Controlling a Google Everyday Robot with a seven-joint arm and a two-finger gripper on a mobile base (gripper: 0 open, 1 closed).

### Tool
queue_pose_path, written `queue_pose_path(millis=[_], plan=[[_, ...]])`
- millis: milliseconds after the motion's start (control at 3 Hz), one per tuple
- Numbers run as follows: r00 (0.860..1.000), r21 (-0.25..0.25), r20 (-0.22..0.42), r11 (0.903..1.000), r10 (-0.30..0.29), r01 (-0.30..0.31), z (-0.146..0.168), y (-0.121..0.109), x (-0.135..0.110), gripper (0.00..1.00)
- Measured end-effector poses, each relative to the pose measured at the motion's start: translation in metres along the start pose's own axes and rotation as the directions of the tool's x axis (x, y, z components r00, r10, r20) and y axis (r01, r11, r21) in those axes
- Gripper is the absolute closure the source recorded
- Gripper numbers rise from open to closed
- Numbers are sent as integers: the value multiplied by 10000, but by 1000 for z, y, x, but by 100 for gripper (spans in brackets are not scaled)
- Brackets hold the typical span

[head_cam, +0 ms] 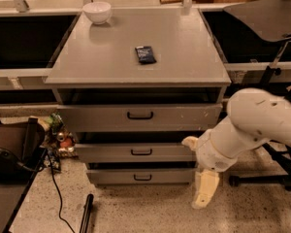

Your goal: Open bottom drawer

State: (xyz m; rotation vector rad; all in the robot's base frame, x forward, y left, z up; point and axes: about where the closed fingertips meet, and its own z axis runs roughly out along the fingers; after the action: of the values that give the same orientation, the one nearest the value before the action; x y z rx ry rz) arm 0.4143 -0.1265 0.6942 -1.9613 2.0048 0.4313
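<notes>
Gripper [205, 193] hangs pointing down, just right of the bottom drawer [111, 177], clear of its front. Open or closed: open. Bottom drawer is the lowest of three, black handle [142, 177] centred. Well above it, the cabinet surface [184, 47] carries a black packet [145, 54] mid-top and a white bowl [97, 11] at the far-left corner.
</notes>
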Motion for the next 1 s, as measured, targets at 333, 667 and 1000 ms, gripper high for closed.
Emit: queue_pose_path(millis=[333,667,1000], plan=[[9982,-1151,510,9930,324,-263,68,3,19,0],[9982,-1152,508,9930,322,-262,68,3,19,0],[9995,-1309,303,9914,55,-15,96,-9,38,0]])
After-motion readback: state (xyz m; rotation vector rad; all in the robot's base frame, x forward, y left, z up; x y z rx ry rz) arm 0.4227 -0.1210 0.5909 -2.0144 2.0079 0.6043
